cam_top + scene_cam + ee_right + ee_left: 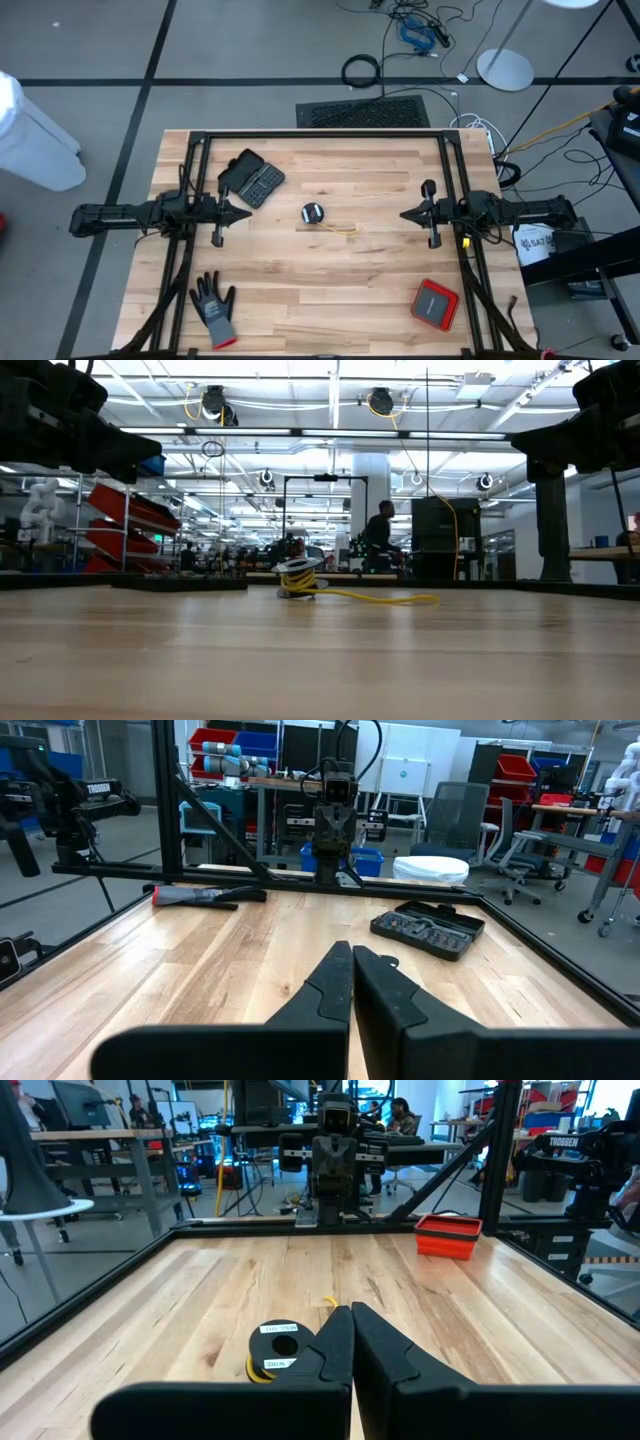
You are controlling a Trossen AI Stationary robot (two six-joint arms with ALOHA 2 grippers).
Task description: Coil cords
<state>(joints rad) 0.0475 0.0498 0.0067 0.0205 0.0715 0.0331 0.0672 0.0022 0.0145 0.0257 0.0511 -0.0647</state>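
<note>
The cord is thin and yellow, partly wound around a small black round part (313, 212) that lies flat on the wooden table near its middle. A loose yellow tail (345, 229) runs from it along the table toward the right; the low view shows this tail (385, 597) flat on the wood. My left gripper (243, 213) hangs shut above the table, left of the cord and pointing level at it; in its wrist view the cord (275, 1352) lies just beyond the shut fingers (330, 1345). My right gripper (405, 214) hangs shut on the right, pointing level toward the cord.
A black case (252, 179) lies at the far left, close to my left gripper. A grey glove (214, 309) lies at the near left. A red box (435, 304) sits at the near right. A dark frame (320, 133) borders the table.
</note>
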